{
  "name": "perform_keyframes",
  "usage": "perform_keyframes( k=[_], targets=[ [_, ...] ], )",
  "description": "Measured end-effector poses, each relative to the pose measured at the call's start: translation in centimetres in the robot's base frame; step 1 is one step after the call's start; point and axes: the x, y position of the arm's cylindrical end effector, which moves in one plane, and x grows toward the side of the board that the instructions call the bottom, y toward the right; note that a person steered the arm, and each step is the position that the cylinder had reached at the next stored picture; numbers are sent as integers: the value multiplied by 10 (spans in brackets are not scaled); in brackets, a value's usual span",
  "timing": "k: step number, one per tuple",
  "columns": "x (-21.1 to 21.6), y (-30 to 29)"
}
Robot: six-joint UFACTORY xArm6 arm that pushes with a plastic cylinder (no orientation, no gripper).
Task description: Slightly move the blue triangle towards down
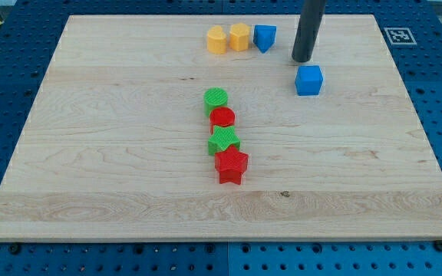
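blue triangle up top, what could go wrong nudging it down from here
My tip sits right of the blue triangle, not above it, so a straight downward stroke would miss it and hit the blue cube instead. The triangle also sits close to a yellow block; swinging round could knock it.

No words, brands or numbers can be read anywhere. The only sign is a black-and-white square marker [400, 35], seemingly a fiducial tag, just outside the wooden board's [129, 169] upper right corner; its pattern is too small to decode.
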Motion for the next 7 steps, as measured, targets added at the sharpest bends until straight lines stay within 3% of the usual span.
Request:
perform_keyframes(
  k=[2,4,7],
  targets=[
    [-85,-25],
    [-87,-84],
    [-53,-77]
  ],
)
